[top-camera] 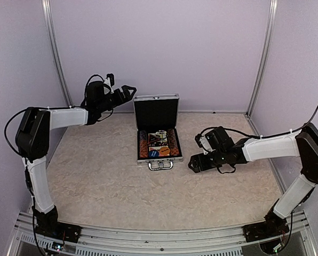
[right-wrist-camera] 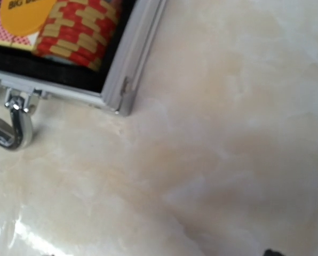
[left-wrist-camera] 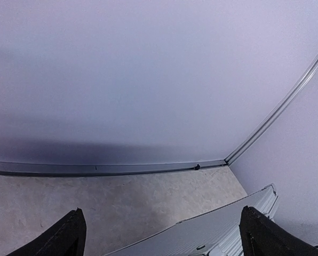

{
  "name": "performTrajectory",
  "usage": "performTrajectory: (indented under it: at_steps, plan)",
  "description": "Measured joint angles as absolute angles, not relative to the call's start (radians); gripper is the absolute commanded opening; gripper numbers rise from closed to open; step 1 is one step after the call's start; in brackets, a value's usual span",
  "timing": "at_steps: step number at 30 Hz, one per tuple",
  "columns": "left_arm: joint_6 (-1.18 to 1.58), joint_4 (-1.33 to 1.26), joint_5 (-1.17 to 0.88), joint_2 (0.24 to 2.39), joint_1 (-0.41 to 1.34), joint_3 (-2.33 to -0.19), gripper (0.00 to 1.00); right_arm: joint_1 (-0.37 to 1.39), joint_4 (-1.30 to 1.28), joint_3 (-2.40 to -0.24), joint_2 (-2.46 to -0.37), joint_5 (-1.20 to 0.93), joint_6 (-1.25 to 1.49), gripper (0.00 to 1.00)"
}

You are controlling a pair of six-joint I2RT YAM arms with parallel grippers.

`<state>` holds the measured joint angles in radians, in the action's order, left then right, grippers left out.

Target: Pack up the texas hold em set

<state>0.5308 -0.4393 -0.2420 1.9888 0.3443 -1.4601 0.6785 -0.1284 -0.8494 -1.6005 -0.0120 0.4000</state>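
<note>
The aluminium case (top-camera: 160,160) sits open near the middle of the marbled table (top-camera: 95,176), with its black-lined lid (top-camera: 156,112) upright on the 12 o'clock side and its metal handle (top-camera: 160,166) at 6 o'clock. Rows of orange-red chips (top-camera: 143,145) flank the card decks (top-camera: 157,140), and a round yellow button (right-wrist-camera: 26,16) lies on top. Everything looks stowed, so the step in hand is probably closing the lid.

The left gripper (top-camera: 130,92) hangs raised at 10 o'clock of the case, just beside the lid's upper corner and apart from it. Its fingers (left-wrist-camera: 68,234) are spread wide. The right gripper (top-camera: 194,166) sits low at 4 o'clock, near the front corner. That claw is open wide.

To close it well, the left claw should go behind the lid's top edge and tip it slowly toward 6 o'clock. The right should brace the base so the light case does not slide. The button may stand proud of the rim, so it is worth checking first.
</note>
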Motion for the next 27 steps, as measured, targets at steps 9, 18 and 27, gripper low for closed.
performTrajectory:
  at_steps: [9,18,27]
  plan:
    - [0.624,-0.552,-0.376,2.057,0.344,-1.458,0.87,0.653,-0.079,-0.872,-1.696,-0.11,0.398,0.79]
    - [0.683,-0.647,-0.517,2.084,0.351,-1.413,0.79,0.598,-0.056,-0.982,-1.773,-0.194,0.39,0.77]
    - [0.68,-0.694,-0.556,2.01,0.379,-1.27,0.82,0.561,-0.057,-1.096,-1.851,-0.257,0.382,0.68]
